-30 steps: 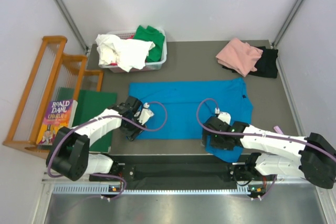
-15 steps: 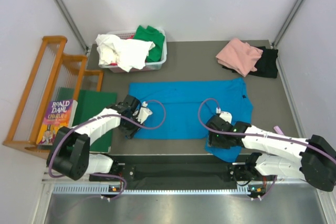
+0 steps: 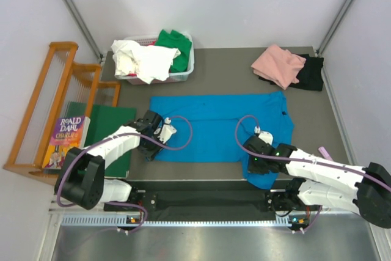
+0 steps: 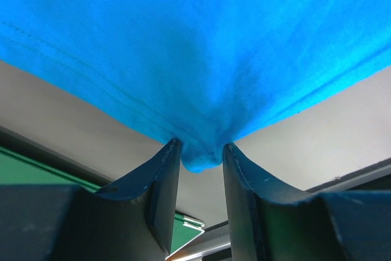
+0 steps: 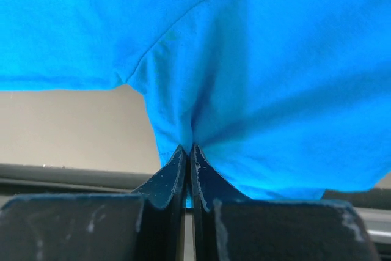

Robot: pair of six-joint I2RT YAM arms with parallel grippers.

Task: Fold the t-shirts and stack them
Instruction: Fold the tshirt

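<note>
A bright blue t-shirt (image 3: 214, 123) lies spread flat on the grey table, sleeve end toward the right. My left gripper (image 3: 148, 151) is at its near left corner. In the left wrist view that corner (image 4: 201, 154) is bunched between the two fingers, so my left gripper (image 4: 200, 151) is shut on it. My right gripper (image 3: 255, 166) is at the near right part of the shirt. In the right wrist view the jaws (image 5: 188, 150) are pressed together on a fold of blue cloth (image 5: 256, 90).
A pink t-shirt (image 3: 278, 65) lies on a black one (image 3: 311, 73) at the back right. A basket (image 3: 186, 73) at the back left holds white (image 3: 143, 59) and green (image 3: 174, 44) tees. A dark green board (image 3: 113, 123), a book (image 3: 66, 139) and a wooden rack (image 3: 43, 102) sit left.
My right gripper has closed on the shirt's near edge and shifted slightly right and toward me. The left jaws have narrowed on the corner; the left arm has barely moved.
</note>
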